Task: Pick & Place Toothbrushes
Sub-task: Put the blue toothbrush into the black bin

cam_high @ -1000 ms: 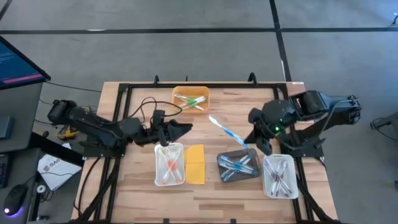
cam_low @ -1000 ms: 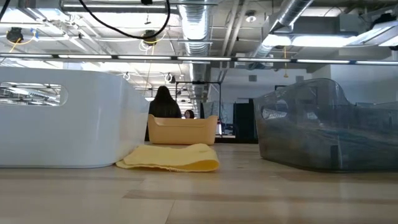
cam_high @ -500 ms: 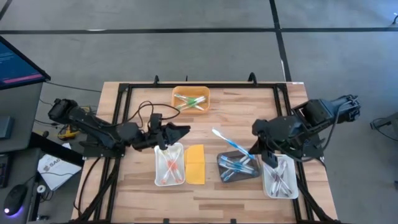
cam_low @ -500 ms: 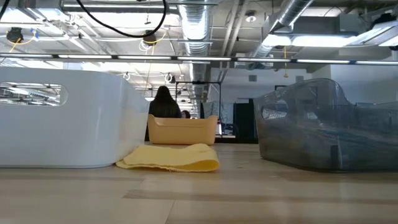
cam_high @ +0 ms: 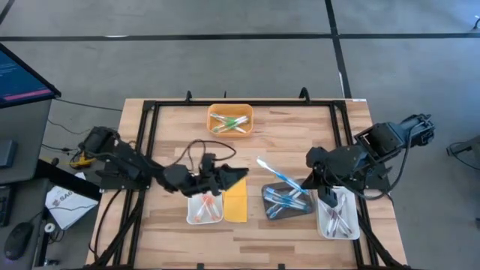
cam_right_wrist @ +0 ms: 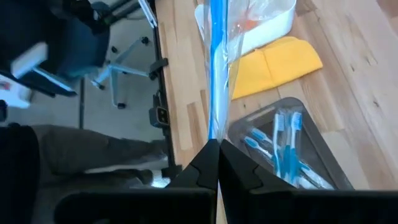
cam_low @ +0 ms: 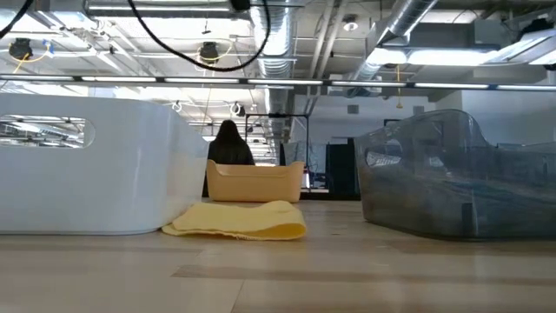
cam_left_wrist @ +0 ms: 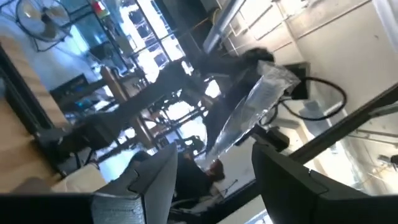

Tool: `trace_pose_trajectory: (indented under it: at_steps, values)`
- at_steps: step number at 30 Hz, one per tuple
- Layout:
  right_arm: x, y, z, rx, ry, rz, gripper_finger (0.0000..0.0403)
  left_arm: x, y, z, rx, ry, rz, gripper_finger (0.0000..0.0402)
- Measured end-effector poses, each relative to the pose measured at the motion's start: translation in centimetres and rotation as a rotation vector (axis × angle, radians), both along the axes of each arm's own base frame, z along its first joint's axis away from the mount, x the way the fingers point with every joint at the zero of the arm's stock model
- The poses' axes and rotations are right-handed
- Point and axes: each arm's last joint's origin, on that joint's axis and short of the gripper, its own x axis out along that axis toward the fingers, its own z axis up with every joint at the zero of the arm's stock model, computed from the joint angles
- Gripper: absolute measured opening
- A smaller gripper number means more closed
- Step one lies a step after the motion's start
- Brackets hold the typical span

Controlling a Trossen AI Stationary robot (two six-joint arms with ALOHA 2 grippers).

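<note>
Blue slim toothbrush (cam_high: 274, 170), clear crinkled wrapper (cam_right_wrist: 239, 28)

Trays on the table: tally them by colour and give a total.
White trays: 2, one under the left gripper at, one by the right arm at
Orange tray: 1
Grey tray: 1
Total: 4
</note>
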Motion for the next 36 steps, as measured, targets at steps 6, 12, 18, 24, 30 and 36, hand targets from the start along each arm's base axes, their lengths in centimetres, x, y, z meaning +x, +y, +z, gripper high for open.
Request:
trace_pose_trajectory:
  at_steps: [6,12,18,24,30,36]
  values:
    - [-0.7,0.7,-1.8,-0.206,0.144,0.189,0.0000,1.6,-0.9,-0.5,0.026,0.000,-0.083,0.0204]
    - [-0.1,2.0,-4.7,-0.453,0.234,0.516,0.0000,-0.6,-0.4,2.2,0.079,-0.081,-0.148,0.0204]
    - [2.4,3.4,-10.1,-0.665,0.362,0.819,0.0000,-4.1,0.8,6.8,0.183,-0.214,-0.076,0.0204]
    - [4.5,3.7,-15.7,-0.782,0.478,0.888,0.0000,-6.9,0.9,9.3,0.231,-0.293,-0.049,0.0204]
    - [5.5,2.3,-19.1,-0.693,0.430,0.796,0.0000,-7.6,-0.5,9.3,0.237,-0.268,-0.042,0.0204]
    - [4.8,0.4,-19.8,-0.675,0.440,0.743,0.0000,-6.7,-1.7,7.9,0.212,-0.202,-0.040,0.0204]
